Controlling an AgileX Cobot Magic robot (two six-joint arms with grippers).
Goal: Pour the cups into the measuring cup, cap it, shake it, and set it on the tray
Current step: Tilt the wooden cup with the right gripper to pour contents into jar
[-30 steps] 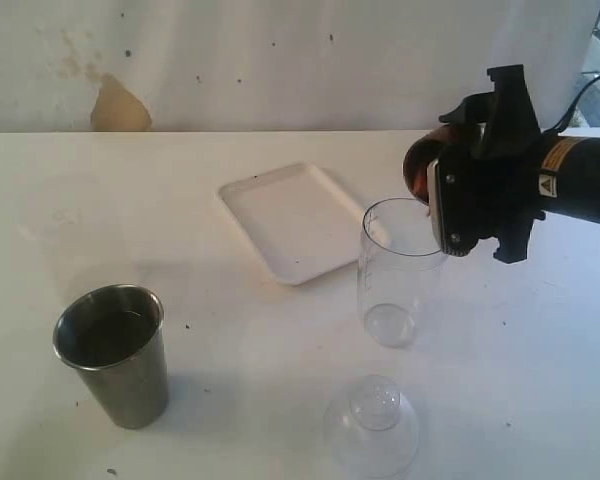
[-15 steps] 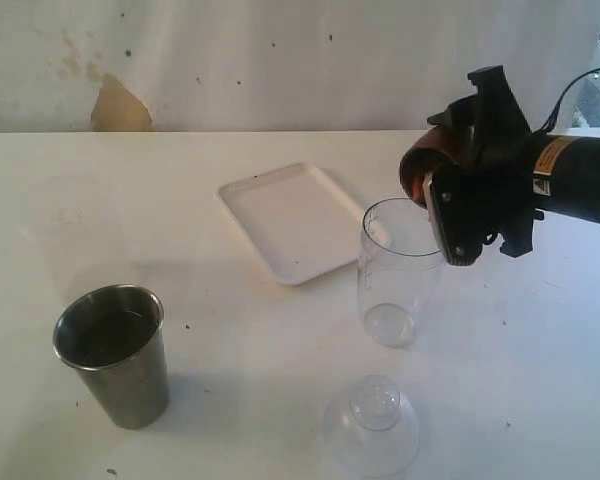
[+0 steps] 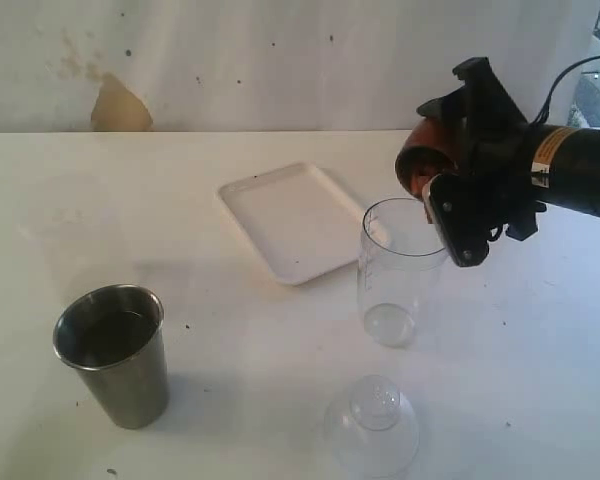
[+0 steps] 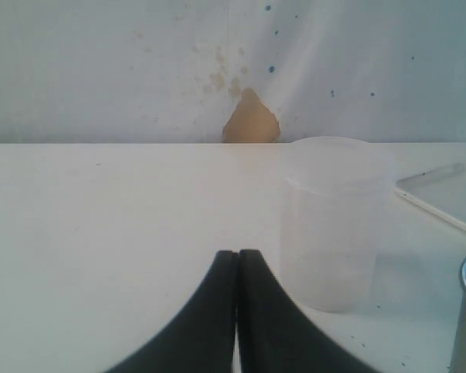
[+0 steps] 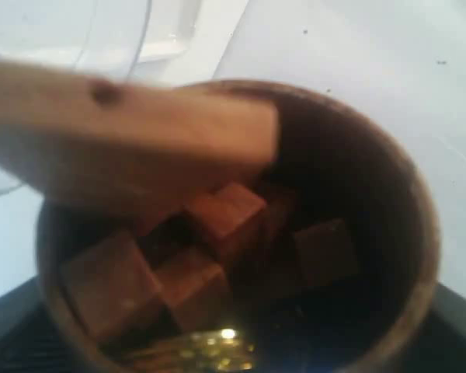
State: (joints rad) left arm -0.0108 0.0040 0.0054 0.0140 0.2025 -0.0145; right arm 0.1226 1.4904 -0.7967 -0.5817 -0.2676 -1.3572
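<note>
Just above the measuring cup [image 3: 400, 270], wooden cup [image 3: 416, 166] clamped in right end effector [image 3: 438, 172]; left end effector [image 4: 237, 268] closed, empty.

Tapered steel tumbler [image 3: 112, 355] looks brushed & dull, tall clear plastic measuring cylinder [image 3: 398, 270] & clear plastic dome lid [image 3: 372, 425] are glossy, rounded brown wooden cup [image 3: 415, 165] is matt.

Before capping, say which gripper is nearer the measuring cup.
Right. The right gripper holds a wooden cup by the measuring cup's rim; the left gripper is beyond the tumbler.
</note>
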